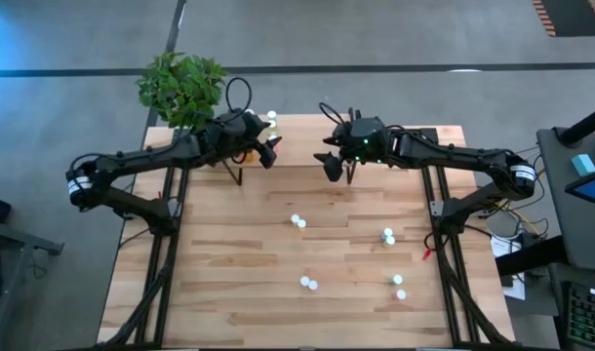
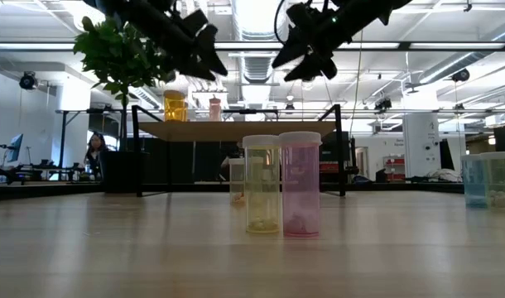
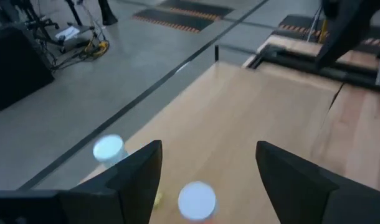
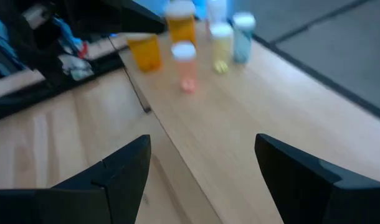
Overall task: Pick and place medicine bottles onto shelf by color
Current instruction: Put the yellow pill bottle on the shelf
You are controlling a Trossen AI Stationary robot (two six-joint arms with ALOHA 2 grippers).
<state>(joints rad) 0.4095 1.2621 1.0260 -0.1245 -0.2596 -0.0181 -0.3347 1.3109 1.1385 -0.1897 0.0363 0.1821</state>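
Note:
The light-wood shelf (image 1: 297, 141) stands along the table's far edge, and both grippers hover over it. My left gripper (image 3: 209, 152) is open above the shelf's left part (image 3: 240, 106), with two white caps (image 3: 196, 200) just below it. My right gripper (image 4: 202, 146) is open over the shelf's middle. Ahead of it, orange (image 4: 144, 50), pink (image 4: 185, 59), yellow (image 4: 221, 40) and teal (image 4: 242, 31) bottles stand upright on the board. Other bottles stand on the tabletop: a yellow one (image 2: 262, 184), a pink one (image 2: 300, 184) and a teal one (image 2: 476, 178).
A potted plant (image 1: 180, 86) stands at the table's far left corner, behind my left arm. Loose bottles are scattered over the table's middle (image 1: 296, 220) and right near part (image 1: 398, 283). Black arm frames run along both table sides. A person sits far off in the room (image 2: 93, 149).

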